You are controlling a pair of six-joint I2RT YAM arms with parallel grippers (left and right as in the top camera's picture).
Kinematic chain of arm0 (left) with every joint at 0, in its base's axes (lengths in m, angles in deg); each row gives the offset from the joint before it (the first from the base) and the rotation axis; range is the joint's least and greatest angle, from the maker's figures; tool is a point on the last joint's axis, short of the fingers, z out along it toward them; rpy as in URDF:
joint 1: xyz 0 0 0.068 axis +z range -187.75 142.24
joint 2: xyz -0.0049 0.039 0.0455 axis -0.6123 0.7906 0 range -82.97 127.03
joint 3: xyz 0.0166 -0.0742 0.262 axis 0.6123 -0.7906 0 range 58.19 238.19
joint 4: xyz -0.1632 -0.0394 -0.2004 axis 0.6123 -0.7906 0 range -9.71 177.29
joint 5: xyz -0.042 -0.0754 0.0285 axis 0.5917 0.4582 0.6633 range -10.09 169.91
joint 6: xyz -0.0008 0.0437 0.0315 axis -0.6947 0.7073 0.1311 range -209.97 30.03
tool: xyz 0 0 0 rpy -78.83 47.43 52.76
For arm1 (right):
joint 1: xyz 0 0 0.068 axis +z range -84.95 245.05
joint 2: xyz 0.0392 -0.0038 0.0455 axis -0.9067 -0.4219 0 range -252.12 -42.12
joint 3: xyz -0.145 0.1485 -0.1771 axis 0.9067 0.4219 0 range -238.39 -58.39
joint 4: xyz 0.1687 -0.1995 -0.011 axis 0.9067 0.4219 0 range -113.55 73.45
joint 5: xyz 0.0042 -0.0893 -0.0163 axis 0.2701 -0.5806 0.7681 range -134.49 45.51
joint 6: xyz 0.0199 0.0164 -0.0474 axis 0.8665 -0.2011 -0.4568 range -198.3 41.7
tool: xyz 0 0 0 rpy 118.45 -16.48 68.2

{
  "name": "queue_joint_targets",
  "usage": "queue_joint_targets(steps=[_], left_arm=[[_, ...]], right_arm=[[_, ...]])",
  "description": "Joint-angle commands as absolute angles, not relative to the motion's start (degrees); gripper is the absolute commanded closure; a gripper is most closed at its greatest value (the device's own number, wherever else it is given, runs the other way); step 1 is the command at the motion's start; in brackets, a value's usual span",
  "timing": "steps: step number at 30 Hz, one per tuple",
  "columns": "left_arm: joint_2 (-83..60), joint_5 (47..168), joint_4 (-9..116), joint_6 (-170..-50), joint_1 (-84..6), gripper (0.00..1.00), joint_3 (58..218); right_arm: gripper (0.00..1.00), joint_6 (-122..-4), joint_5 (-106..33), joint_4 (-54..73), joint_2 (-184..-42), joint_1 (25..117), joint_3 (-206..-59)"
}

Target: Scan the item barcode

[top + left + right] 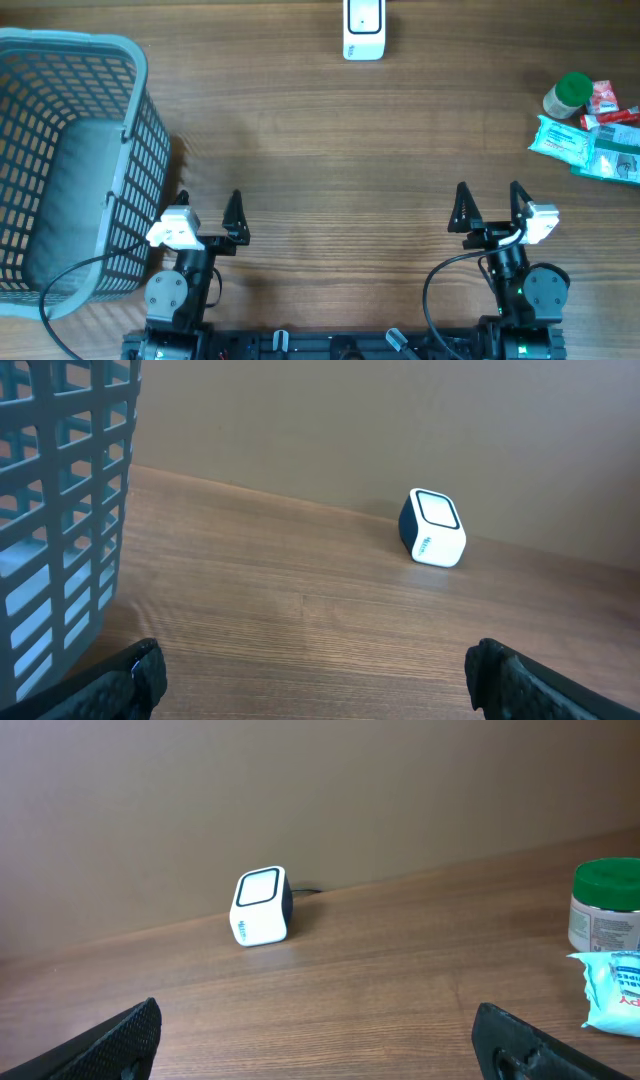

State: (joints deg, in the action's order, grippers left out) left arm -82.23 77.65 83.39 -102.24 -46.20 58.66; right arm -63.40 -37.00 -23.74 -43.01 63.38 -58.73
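Two robot arms sit folded low at the near edge of a wooden table (pixel 330 150), seen from above; both point toward a small white scanner (pixel 363 30) standing at the far edge. The left arm (pixel 180 285) is nearer than the scanner and off to its left; the right arm (pixel 520 280) is nearer and off to its right. The left fingers (pixel 235 210) are spread wide with nothing between them, over bare wood; the right fingers (pixel 461 208) are spread just as wide and also hold nothing. Each wrist camera shows its own two dark fingertips at the bottom corners of its picture, with the scanner beyond them; it is a rounded white box with a dark-framed window on its top face.

One basket (pixel 135 150) of grey-blue plastic lattice stands well to the left of the scanner and nearer, just beside the left arm; its smooth grey floor is in plain view through the open top.

The items to scan lie in a cluster far to the right of the scanner and slightly nearer, well apart from both pairs of fingers. There is one jar (pixel 570 92) with a green lid, two red packets (pixel 603 97), and, as far as can be told, two pale blue-green packets (pixel 562 138) overlapping each other.

In all: two arms, one scanner, one basket, about five items.
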Motion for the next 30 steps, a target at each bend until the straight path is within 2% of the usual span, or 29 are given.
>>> queue_joint_targets(steps=[1, 19, 22, 30], left_arm=[[-82.8, 79.33, 82.88, -98.92, -45.68, 0.0, 58.53], [-82.8, 79.42, 83.06, -99.21, -45.68, 0.0, 58.53], [-82.8, 79.42, 83.06, -99.18, -45.68, 0.0, 58.53], [-82.8, 79.42, 83.06, -99.18, -45.68, 0.0, 58.53]], right_arm=[[0.0, -63.14, -37.42, -23.98, -42.55, 63.14, -58.71], [0.0, -63.18, -37.46, -24.0, -42.55, 63.14, -58.71], [0.0, -63.27, -44.02, -24.13, -42.55, 63.14, -58.71], [0.0, -63.2, -44.41, -23.94, -42.7, 63.14, -58.71]])
